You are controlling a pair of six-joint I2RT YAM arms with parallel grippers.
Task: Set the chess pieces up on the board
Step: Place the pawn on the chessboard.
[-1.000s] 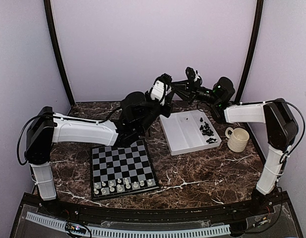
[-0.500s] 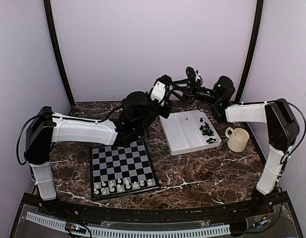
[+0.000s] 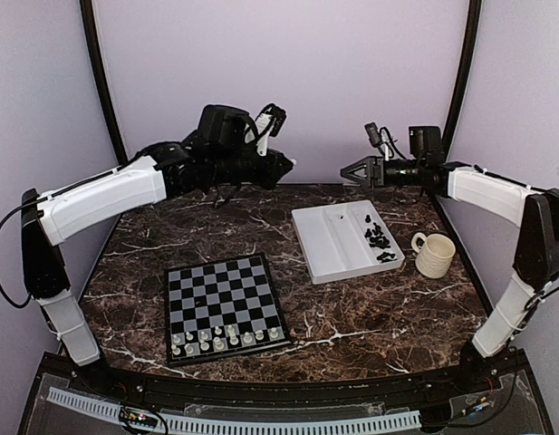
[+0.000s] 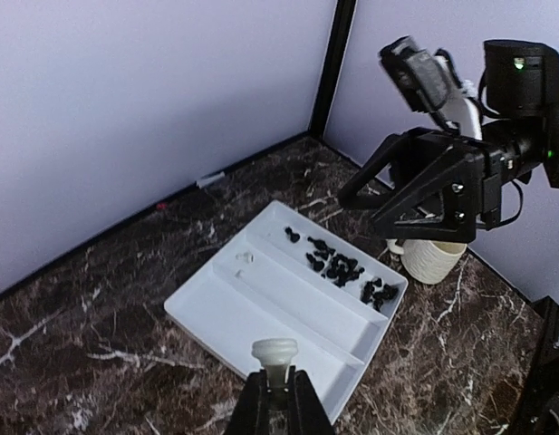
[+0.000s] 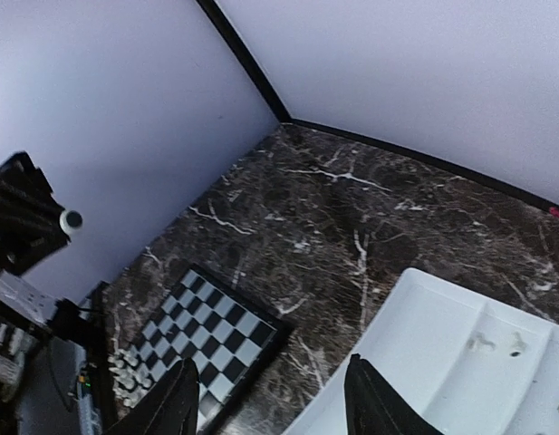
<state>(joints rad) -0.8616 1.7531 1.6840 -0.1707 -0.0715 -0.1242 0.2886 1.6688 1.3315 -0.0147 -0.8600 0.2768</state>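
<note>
Left wrist: I see left end effector (image 4: 276, 391) clamped on white piece (image 4: 275, 352) — handover just done, arms parted above tabletop (image 3: 351, 308). Right end effector (image 3: 349, 172) spread, empty. Piece high, well apart from board (image 3: 223, 304) — placing comes next.

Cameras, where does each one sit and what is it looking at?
Top external: high behind the robot, looking down at board, tray, mug; left arm, right arm show.
Left wrist: on the left arm, facing tray and mug; its jaws pinch a white chess piece.
Right wrist: on the right arm, facing board and tray; its open jaws show.
All three share the tray.
</note>
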